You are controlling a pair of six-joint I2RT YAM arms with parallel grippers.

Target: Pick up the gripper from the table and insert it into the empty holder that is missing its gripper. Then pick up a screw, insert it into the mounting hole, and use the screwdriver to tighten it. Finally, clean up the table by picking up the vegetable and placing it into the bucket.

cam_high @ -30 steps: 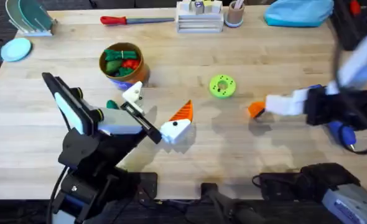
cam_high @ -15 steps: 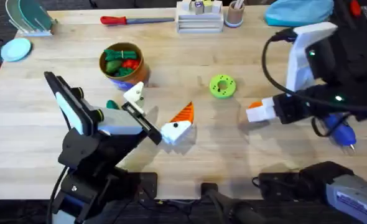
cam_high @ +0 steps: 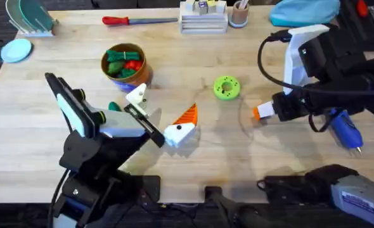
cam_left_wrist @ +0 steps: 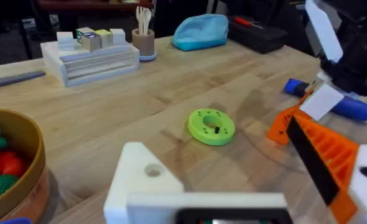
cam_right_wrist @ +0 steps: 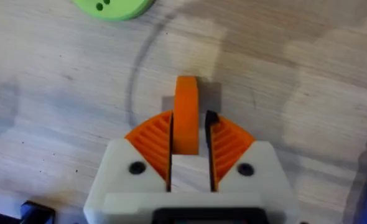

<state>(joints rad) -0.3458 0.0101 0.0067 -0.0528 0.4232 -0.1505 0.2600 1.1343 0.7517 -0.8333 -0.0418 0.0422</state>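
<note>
Orange plastic marks the gripper (cam_right_wrist: 185, 115), which we see standing upright between the open ribbed pads (cam_right_wrist: 151, 140) of the right end effector (cam_high: 263, 113). In the overhead view this end effector sits over the counter (cam_high: 238, 158) right of centre, just right of and nearer to us than the green disc (cam_high: 226, 87), with the orange tip projecting from its white body toward the left.

We see the left end effector (cam_high: 158, 114) near the counter's middle, its two mounts standing apart with nothing between them. One mount carries an orange ribbed pad (cam_high: 186, 115); the other is the bare white holder (cam_high: 135, 95) with an open mounting hole. The gripper is well apart from this holder, with the green disc between them.

We locate the screwdriver (cam_high: 344, 130) lying on the counter just beside the right arm, partly under it. The bucket (cam_high: 124, 66) stands beyond the left end effector and holds green and red items. The vegetable (cam_high: 114, 106) lies just beside the left arm's wrist.
</note>
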